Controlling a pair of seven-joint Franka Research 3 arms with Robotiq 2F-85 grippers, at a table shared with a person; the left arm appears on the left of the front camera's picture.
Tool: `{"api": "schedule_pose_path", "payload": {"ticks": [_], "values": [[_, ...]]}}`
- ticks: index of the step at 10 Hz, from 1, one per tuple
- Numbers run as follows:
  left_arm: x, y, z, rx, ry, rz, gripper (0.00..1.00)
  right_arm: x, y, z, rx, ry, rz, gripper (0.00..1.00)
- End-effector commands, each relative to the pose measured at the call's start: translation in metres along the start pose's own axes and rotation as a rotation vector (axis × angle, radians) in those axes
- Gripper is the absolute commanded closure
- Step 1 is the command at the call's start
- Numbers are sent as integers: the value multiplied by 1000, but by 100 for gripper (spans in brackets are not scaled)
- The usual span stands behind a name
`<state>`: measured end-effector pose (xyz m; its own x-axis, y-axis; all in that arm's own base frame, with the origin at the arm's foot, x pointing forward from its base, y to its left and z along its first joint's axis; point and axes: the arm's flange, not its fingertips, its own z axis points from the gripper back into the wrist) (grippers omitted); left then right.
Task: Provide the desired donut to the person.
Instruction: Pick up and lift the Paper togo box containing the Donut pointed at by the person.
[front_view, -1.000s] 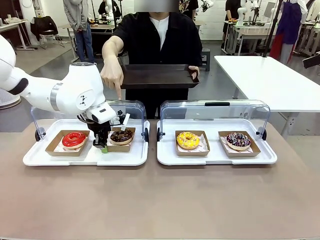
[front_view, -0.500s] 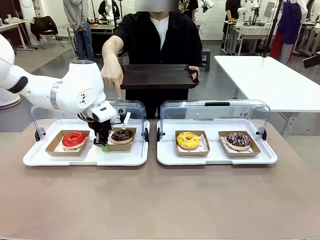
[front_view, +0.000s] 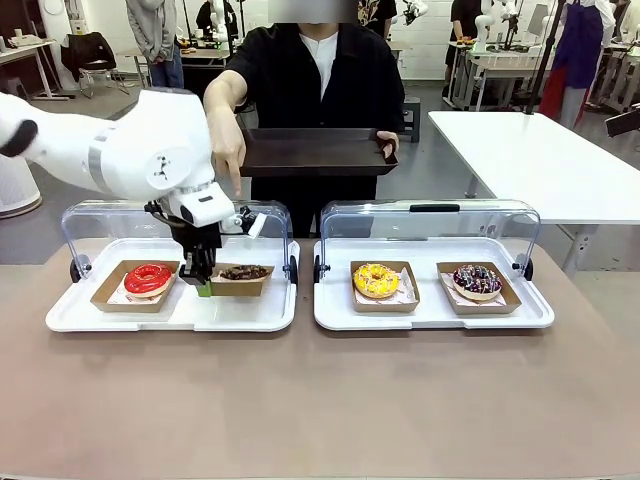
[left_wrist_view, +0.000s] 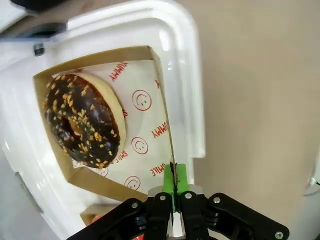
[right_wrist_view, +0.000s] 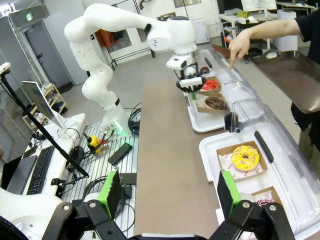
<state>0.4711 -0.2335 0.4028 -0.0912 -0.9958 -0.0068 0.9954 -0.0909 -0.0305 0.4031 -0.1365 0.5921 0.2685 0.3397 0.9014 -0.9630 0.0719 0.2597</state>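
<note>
Left end effector (left_wrist_view: 175, 176) clamped on cardboard tray (left_wrist_view: 161, 90) rim beside chocolate donut (left_wrist_view: 82, 120).

In the front view, the chocolate donut (front_view: 243, 271) sits largely hidden behind the wall of its cardboard tray (front_view: 240, 287), while the left arm (front_view: 130, 150) runs off the picture's left edge.

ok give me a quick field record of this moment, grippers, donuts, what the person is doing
left gripper: shut on the side wall of the cardboard tray
cardboard tray holds: chocolate donut with nut bits
right gripper: open, holding nothing, back from the donuts
pointing hand: index finger aimed down toward the chocolate donut
serving tray: dark, held by the person
other donuts: red donut, yellow donut, sprinkled dark donut, each in its own cardboard tray
</note>
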Motion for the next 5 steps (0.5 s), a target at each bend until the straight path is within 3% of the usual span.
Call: {"api": "schedule_pose_path", "payload": {"ticks": [1,5], "values": [[0,-39,40,-37,-18,-37,100,0,1,0,7,-4,4,0],[13,-95,116,40,18,-13,100,0,1,0,7,-4,4,0]]}}
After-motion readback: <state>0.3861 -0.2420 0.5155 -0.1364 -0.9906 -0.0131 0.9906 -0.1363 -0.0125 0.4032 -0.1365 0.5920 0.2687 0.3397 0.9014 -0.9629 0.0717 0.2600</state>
